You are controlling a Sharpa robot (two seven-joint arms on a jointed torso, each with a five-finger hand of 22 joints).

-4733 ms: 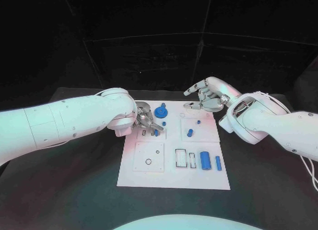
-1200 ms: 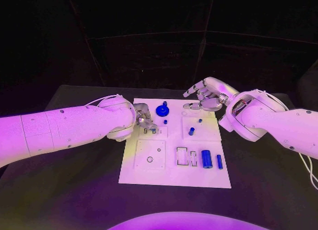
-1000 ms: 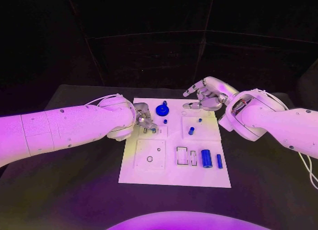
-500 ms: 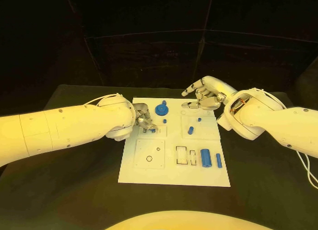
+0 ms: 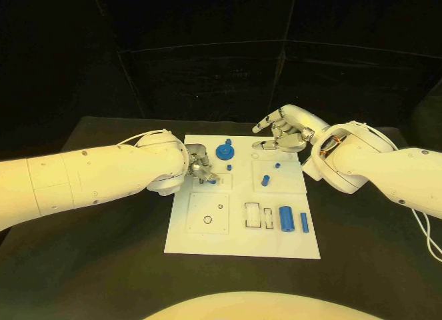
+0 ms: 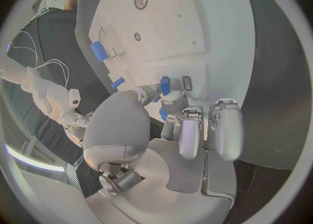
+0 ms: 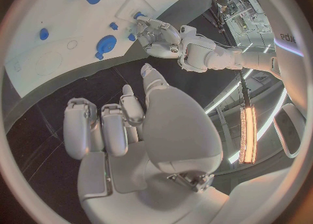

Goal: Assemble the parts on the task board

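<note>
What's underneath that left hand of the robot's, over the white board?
Under the left hand lies the task board, and small blue parts show at its fingertips. Whether it grips one is unclear; the board beneath its palm is hidden.

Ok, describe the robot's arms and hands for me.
Both arms are thick, smooth white shells with rounded joints. A thin pale cable hangs by the right arm. The left hand and right hand are silver metal, with blocky, segmented fingers on rounded pale palm housings.

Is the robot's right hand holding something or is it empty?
Empty. The right hand hovers over the far edge of the task board, and the right wrist view shows its fingers apart with nothing between them.
</note>
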